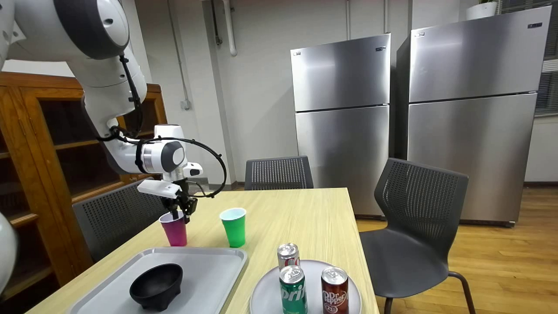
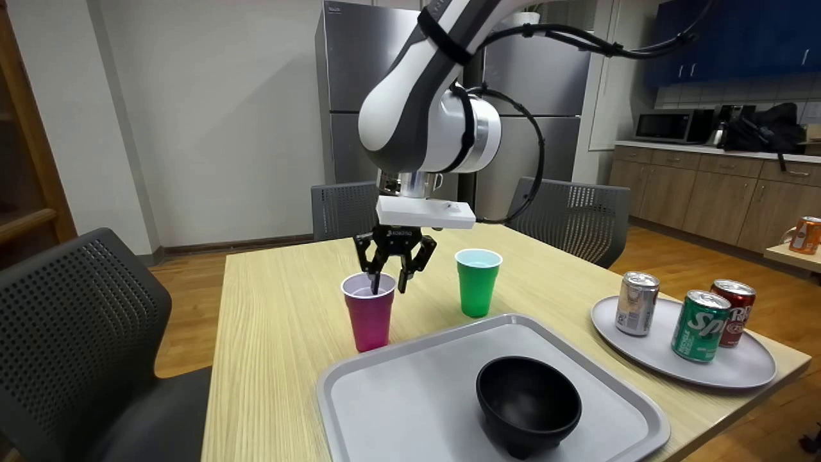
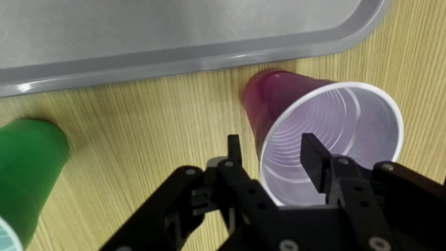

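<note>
A purple cup (image 2: 370, 321) with a white rim stands upright on the table, close to the grey tray's edge. My gripper (image 3: 271, 150) straddles the near side of its rim in the wrist view, jaws apart. One of the fingers (image 3: 313, 158) reaches into the cup's mouth, while the opposite one is outside, over the wood. Neither appears to press on the cup wall. In both exterior views the gripper (image 2: 389, 284) points down at the cup from above. A green cup (image 2: 478, 282), pale inside, stands upright a short way off on the tabletop.
The grey tray (image 2: 397, 410) carries a black bowl (image 2: 529, 404). A round grey plate (image 2: 680, 375) holds a silver can (image 2: 637, 305), a green Sprite can (image 2: 700, 327) and a Dr Pepper can (image 1: 335, 290). Chairs surround the table (image 1: 296, 209); two refrigerators stand behind.
</note>
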Tool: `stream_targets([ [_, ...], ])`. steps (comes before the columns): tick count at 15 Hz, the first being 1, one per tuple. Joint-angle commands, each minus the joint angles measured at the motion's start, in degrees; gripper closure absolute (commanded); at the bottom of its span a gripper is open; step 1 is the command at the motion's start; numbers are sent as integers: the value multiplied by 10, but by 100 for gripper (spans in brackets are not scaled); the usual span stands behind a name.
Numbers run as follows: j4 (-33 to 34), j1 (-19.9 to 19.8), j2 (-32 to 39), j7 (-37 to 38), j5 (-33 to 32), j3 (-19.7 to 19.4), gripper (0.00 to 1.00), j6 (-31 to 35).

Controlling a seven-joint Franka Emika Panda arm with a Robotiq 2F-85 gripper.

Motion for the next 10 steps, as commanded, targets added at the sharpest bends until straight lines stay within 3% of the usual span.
stream_targets([
  [1,-8,3,-23,7,-2,-5,19,-16],
  [3,-28,-1,-46,-9,-7,-2,3,-9],
  [4,-35,-8,-55,-25,-2,8,0,-4],
  [7,-61,9,-93,-17,-30,-10,0,-13],
  [10,-92,5,-129,-25,-43,-3,0,-18],
])
